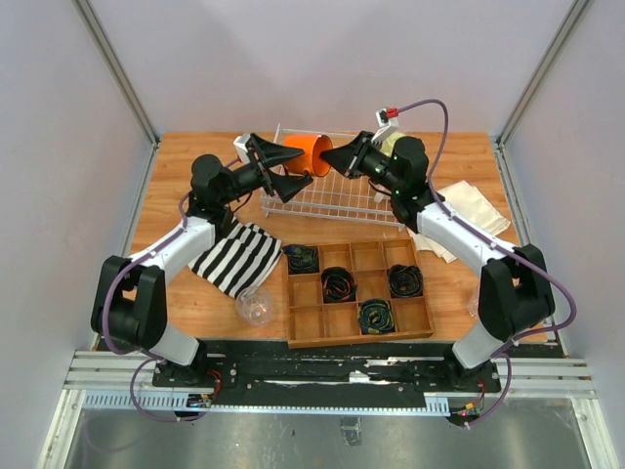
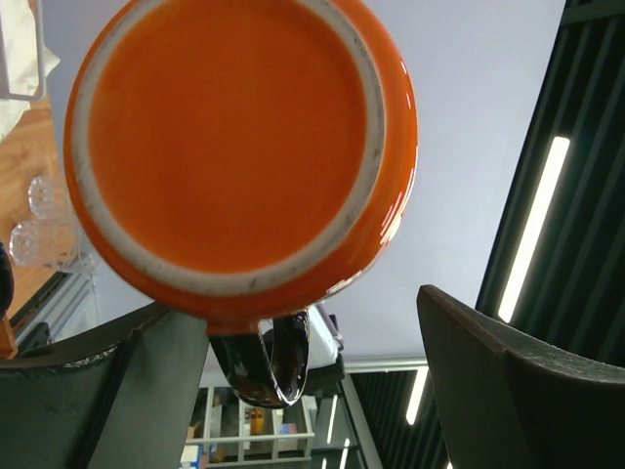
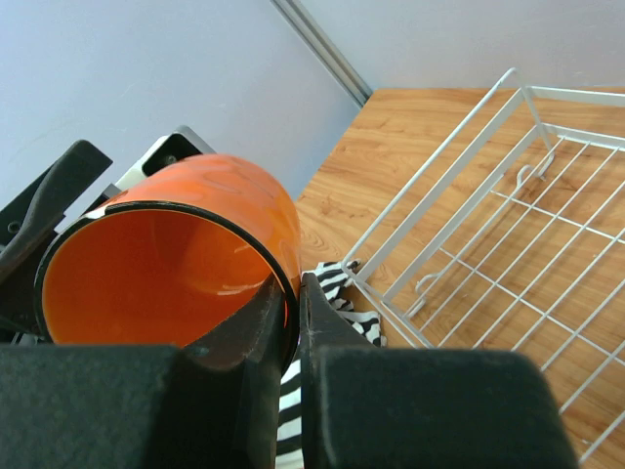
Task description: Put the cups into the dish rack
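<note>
The orange mug [image 1: 312,151] with a dark handle [image 2: 264,362] hangs on its side above the back left of the white wire dish rack [image 1: 332,200]. My right gripper [image 1: 330,161] is shut on its rim, one finger inside and one outside, as the right wrist view [image 3: 296,283] shows. My left gripper [image 1: 303,164] is open, its fingers spread on either side of the mug's handle. A clear tumbler [image 1: 255,307] lies on the table at the front left. The rack [image 3: 508,225] looks empty where it shows.
A black-and-white striped cloth [image 1: 239,256] lies left of the rack. A wooden compartment tray [image 1: 356,291] of black cables sits in front of it. A beige cloth [image 1: 474,210] lies at the right. Clear tumblers [image 2: 39,220] show at the left edge of the left wrist view.
</note>
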### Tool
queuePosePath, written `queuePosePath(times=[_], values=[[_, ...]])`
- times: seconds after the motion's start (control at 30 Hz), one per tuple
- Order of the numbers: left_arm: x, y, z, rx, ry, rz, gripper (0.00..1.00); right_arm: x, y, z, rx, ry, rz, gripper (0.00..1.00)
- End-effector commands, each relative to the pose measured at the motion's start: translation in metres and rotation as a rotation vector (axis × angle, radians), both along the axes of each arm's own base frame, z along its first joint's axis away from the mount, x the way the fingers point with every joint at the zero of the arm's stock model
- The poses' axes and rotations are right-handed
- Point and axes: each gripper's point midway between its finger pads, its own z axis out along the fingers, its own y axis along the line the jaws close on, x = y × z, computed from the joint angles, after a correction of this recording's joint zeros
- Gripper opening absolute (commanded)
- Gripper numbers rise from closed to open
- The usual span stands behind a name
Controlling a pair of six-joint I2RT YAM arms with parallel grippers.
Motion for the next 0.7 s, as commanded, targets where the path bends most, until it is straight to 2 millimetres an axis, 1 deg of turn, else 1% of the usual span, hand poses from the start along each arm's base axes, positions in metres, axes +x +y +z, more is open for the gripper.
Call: queuePosePath(times=[0.0,0.03,0.2,0.27,0.33,0.5,0.67], values=[[-0.003,-0.006,0.030,-0.055,-0.090,-0.016,0.84,-0.014,0.015,0.025,0.065,-0.098,0.049,0.01],[-0.002,-0.006,0.030,-0.059,-0.093,-0.014,0.83,-0.015,0.016,0.025,0.064,-0.101,0.052,0.01],[-0.005,-0.004,0.041,-0.087,-0.118,-0.012,0.66,-0.018,0.015,0.015,0.050,-0.096,0.056,0.01],[-0.006,-0.004,0.043,-0.088,-0.127,-0.017,0.61,-0.019,0.015,0.011,0.045,-0.087,0.061,0.01],[-0.008,-0.004,0.045,-0.091,-0.135,-0.022,0.49,-0.018,0.017,0.007,0.045,-0.075,0.068,0.01],[-0.014,-0.006,0.049,-0.110,-0.149,-0.047,0.45,-0.017,0.018,-0.001,0.031,-0.059,0.077,0.01],[-0.019,-0.008,0.051,-0.129,-0.150,-0.066,0.37,-0.016,0.019,-0.012,0.009,-0.047,0.077,0.01]])
